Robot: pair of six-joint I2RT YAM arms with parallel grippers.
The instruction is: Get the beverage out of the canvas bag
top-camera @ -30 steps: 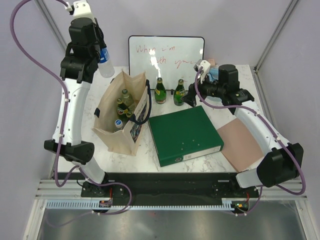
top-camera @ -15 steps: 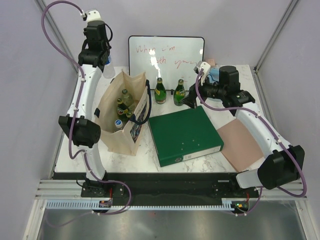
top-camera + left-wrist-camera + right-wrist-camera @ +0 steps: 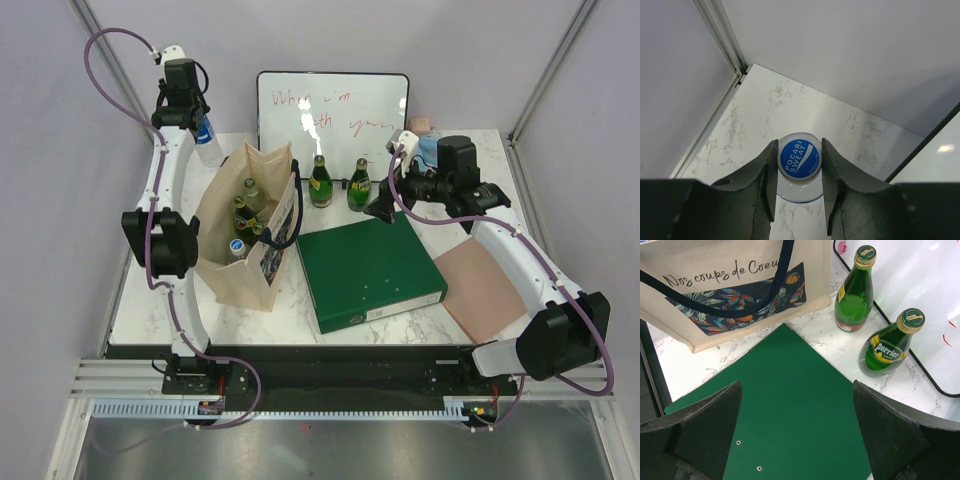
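Clear plastic bottle with blue Pocari Sweat cap (image 3: 800, 161) was clamped by its neck in the left gripper (image 3: 799, 146), already outside the beige canvas bag (image 3: 240, 265), over the rear-left corner of the white marble table (image 3: 805, 107). The right gripper (image 3: 796, 390) gaped empty above the green binder (image 3: 790, 435). Best lower it straight and upright, and release only once the base is seated.

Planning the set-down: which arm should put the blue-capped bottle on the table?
Left. The left pincer is shut on the bottle at the table's far corner; the right pincer hangs open over the binder.
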